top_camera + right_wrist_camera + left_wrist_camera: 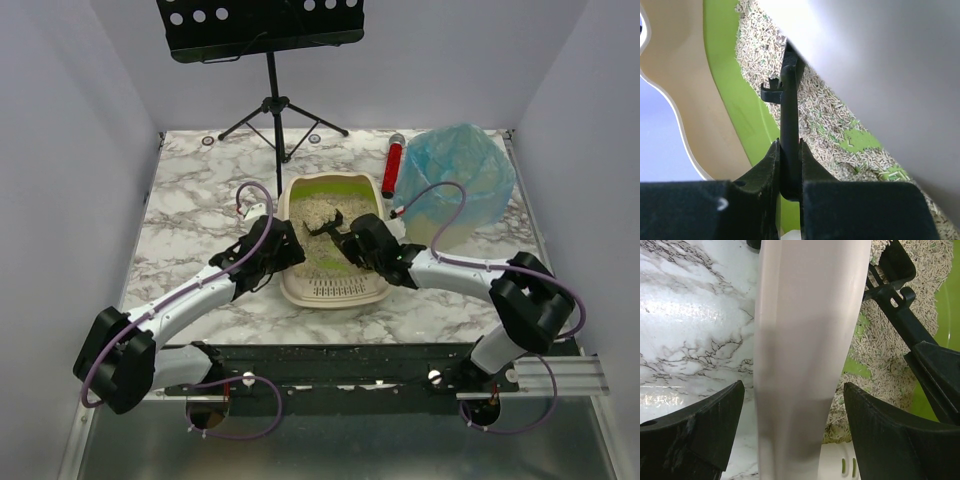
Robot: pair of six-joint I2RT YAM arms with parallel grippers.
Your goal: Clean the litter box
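While the litter box sits at the middle of the marble table, between the two arms, the left arm has its jaws released and astride the box's left wall. One finger is outside over the table and the other is inside over the granules, and neither presses the beige plastic. The right arm has its jaws clenched on the handle of a black scoop, which reaches over the granules towards the far end. I cannot tell whether it touches them. Green floor shows in patches. Right of the box stands a bin lined with a blue bag, with a red cylinder lying just left of it.
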